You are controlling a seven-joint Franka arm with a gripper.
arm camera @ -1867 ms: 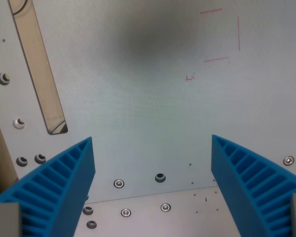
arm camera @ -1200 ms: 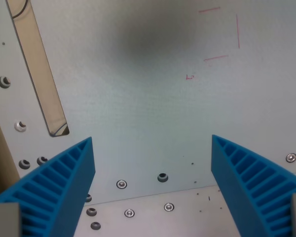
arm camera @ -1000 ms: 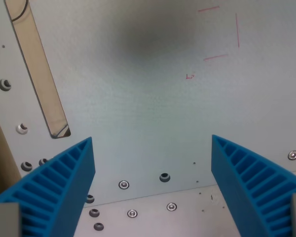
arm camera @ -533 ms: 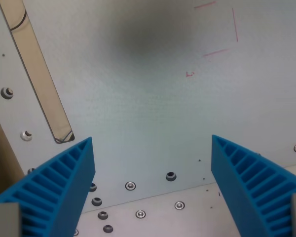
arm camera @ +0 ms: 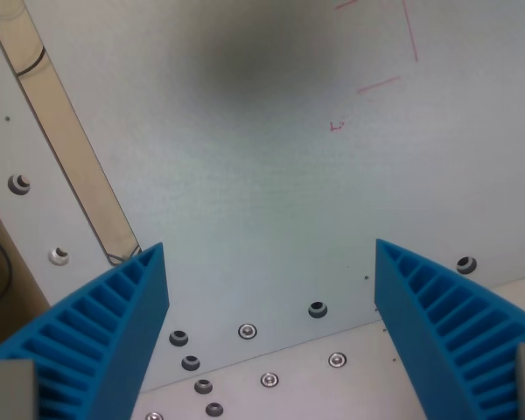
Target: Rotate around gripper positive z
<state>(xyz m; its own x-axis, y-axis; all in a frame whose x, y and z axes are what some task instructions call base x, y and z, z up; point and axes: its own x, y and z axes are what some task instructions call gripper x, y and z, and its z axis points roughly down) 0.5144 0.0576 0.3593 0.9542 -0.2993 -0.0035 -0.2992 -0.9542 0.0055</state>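
I see my gripper spread wide and empty above the pale plate; a tan slot lies beyond its left finger.

A pale metal tabletop studded with screws, a tan slot and faint red pen marks.

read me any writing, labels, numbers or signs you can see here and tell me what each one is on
No readable words, brands or numbers.
Small red mark on the grey plate: too small and faint to read.
Red drawn lines near the top of the plate: an outline only, not text.
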